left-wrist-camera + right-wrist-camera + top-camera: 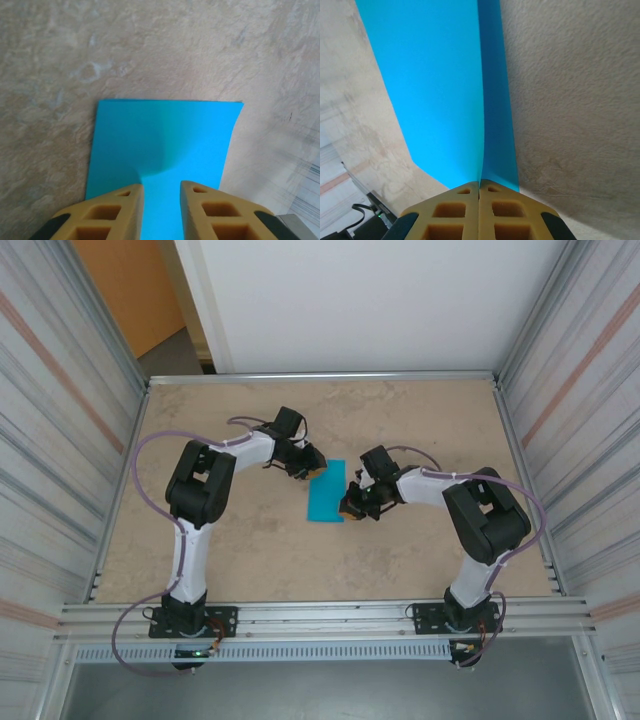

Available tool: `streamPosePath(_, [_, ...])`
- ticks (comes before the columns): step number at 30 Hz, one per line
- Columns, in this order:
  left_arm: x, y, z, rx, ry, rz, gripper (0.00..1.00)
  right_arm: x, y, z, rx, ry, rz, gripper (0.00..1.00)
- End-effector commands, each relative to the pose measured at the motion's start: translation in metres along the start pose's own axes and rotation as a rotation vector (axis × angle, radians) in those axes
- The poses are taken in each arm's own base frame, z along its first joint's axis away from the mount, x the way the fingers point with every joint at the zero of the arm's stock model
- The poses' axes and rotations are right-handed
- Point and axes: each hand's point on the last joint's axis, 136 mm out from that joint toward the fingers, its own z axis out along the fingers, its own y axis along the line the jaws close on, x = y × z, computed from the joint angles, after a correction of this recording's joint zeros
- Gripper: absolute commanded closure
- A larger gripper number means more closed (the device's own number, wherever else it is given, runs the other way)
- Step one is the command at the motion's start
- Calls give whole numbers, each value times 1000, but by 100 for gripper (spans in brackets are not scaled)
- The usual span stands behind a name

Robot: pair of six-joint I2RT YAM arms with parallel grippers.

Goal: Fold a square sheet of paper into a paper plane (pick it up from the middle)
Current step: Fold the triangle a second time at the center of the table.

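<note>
The right gripper (479, 183) is clamped tight on the 4 o'clock edge of the thin teal-blue square sheet of paper (325, 495), apparently to fold it. The left gripper (161, 186), slightly open and holding nothing, pins the 11 o'clock corner.

No readable text, labels, brands, numbers or signs in any view, square sheet of paper (326, 495) plain teal with nothing printed on it, counter (420, 420) mottled beige with no markings

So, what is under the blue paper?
The paper lies on the beige table; its edge is lifted where the right claw pinches it. The table beneath it is covered, so I cannot see that part.
</note>
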Motion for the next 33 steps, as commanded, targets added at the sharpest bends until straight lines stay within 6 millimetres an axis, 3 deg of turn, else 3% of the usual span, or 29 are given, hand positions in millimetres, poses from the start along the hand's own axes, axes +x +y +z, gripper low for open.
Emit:
streamPosePath(1, [2,-11,-18,10,-22,98,70,10,-4,-12,0,12,18,96])
streamPosePath(4, [4,-15,-25,20,-37,130,70,17,-5,-18,0,18,4,97])
streamPosePath(7, [12,-4,-15,9,-18,106,73,24,-7,-23,-1,26,-5,97])
streamPosePath(15, [37,2,6,-15,12,129,76,29,-7,-24,-4,37,-13,98])
streamPosePath(19, [40,12,8,-47,13,111,77,26,-5,-26,4,31,-24,98])
streamPosePath(23, [45,30,18,-86,36,86,77,18,10,-27,-38,20,-48,98])
streamPosePath(33, [46,33,20,-89,37,78,79,-4,31,-14,-99,4,-50,98])
